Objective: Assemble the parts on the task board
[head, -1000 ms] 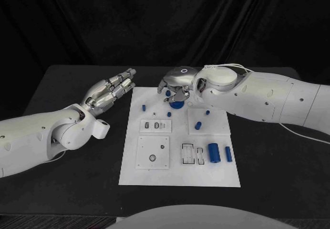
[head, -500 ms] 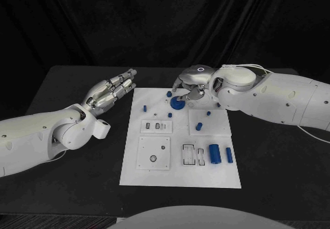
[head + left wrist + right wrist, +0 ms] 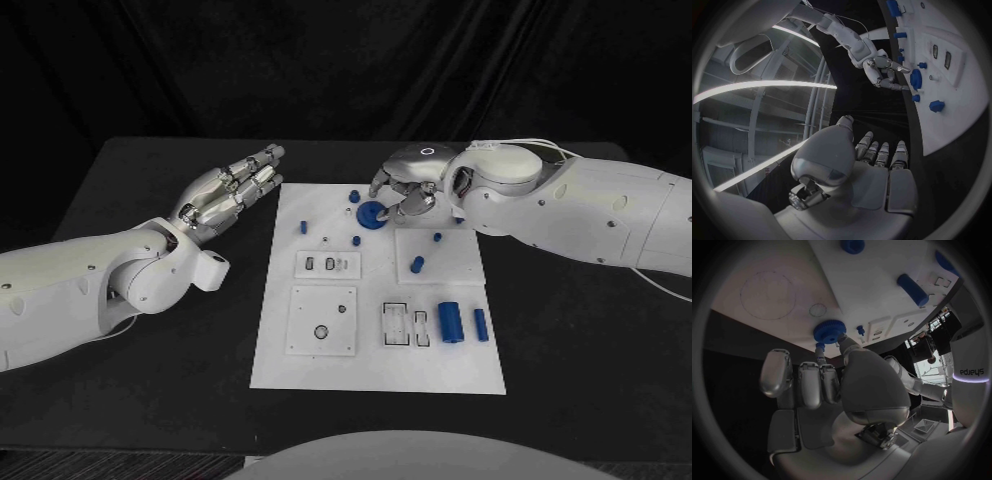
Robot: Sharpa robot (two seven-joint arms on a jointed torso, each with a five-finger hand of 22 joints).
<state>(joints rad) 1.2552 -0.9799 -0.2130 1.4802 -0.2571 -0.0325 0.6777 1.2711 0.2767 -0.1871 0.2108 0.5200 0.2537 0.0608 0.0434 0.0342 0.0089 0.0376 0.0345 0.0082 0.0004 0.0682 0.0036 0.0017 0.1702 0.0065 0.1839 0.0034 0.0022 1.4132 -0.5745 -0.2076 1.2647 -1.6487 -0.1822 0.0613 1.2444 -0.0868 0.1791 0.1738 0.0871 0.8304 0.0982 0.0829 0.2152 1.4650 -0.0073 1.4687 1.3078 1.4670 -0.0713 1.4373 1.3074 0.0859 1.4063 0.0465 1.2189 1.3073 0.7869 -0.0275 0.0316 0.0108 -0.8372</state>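
My right hand (image 3: 405,186) reaches for the blue gear (image 3: 374,213) at the far end of the task board (image 3: 378,375), to seat it, I judge. Next: pinch it, press it down square, then let go. Left hand (image 3: 231,190) hovers open beside the board. Small blue pegs (image 3: 417,264) lie nearby; nothing blocks.

The left hand (image 3: 231,194) lies flat with straight, open fingers, left of centre. The right hand (image 3: 405,186) reaches far-centre, fingers curled downward, fingertips apart.
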